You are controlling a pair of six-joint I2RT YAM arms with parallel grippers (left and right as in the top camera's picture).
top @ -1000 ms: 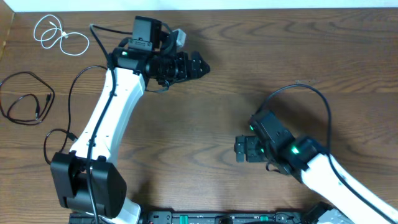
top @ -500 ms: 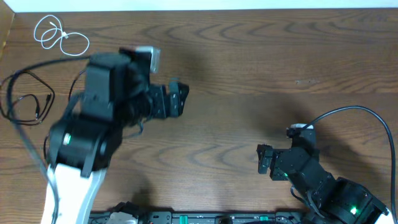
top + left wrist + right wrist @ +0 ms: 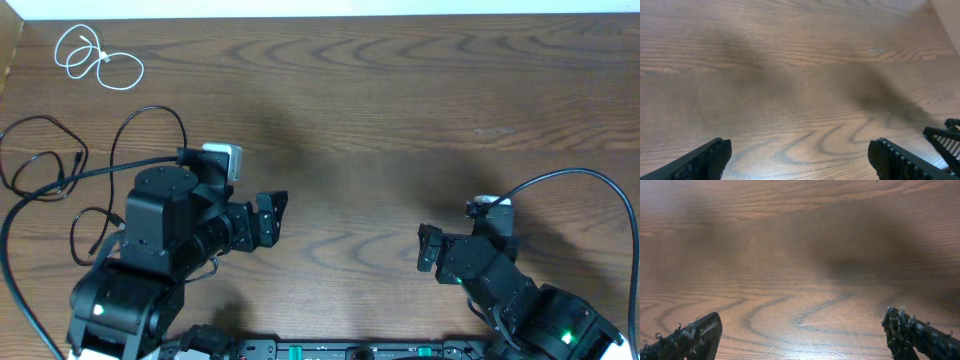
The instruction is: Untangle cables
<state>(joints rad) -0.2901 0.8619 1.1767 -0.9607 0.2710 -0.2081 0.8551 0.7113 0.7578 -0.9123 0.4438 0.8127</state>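
Note:
A short white cable (image 3: 97,58) lies coiled at the far left corner of the table. A thin black cable (image 3: 38,165) lies looped near the left edge; I cannot tell a second black cable apart from the arm wires there. My left gripper (image 3: 272,216) is open and empty over bare wood, well right of both cables. My right gripper (image 3: 428,258) is open and empty near the front right. The left wrist view (image 3: 800,152) and the right wrist view (image 3: 802,322) show only wood between the spread fingers. No cable shows in either wrist view.
Thicker black arm wires (image 3: 150,125) loop beside the left arm and above the right arm (image 3: 570,185). The right gripper's tip shows at the left wrist view's right edge (image 3: 947,136). The wooden table (image 3: 400,100) ends at a white wall at the back.
My left arm has pulled back from the far middle of the table toward the front left. My right arm has drawn back slightly to the right. Both grippers stay open and empty.

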